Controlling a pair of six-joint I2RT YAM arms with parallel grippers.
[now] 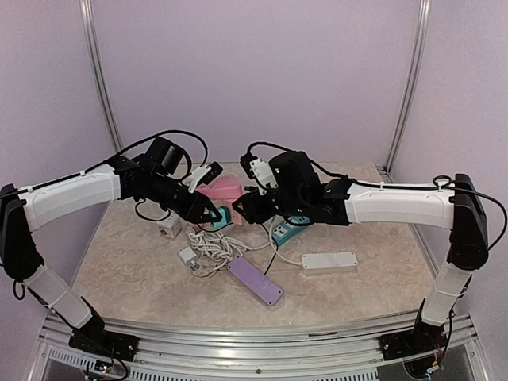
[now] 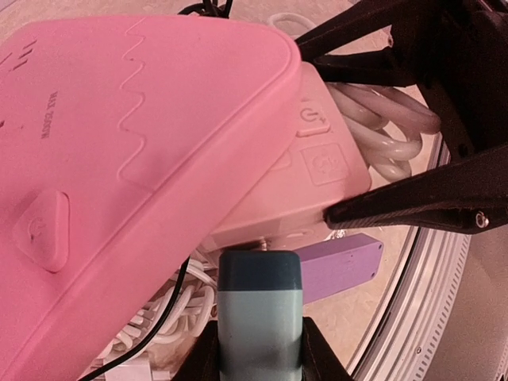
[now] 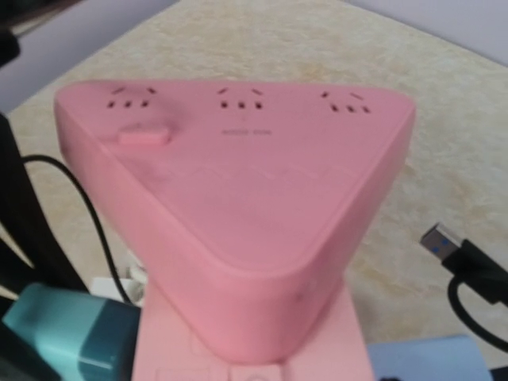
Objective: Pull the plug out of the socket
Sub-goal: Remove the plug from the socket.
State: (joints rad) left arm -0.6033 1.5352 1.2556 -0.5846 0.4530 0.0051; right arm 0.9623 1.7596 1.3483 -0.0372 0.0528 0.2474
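A pink triangular socket [image 1: 222,189] stands on a flat pink base [image 2: 317,171], and both are held above the table. It fills the right wrist view [image 3: 238,190]. A teal plug [image 2: 260,305] with a dark top sits against the underside of the base, with a bit of metal prong showing between them. My left gripper [image 1: 208,213] is shut on the plug, one finger [image 2: 317,357] on each side of it. My right gripper [image 1: 242,208] is shut on the pink base, its black fingers [image 2: 421,202] above and below it. The plug also shows in the right wrist view [image 3: 71,329].
A purple power strip [image 1: 255,279] lies near the front, a white one [image 1: 329,260] to its right and a teal one [image 1: 284,232] behind. A white cable bundle [image 1: 210,248] and a white adapter [image 1: 169,226] lie under the grippers. A black USB cable [image 3: 448,246] lies right of the socket.
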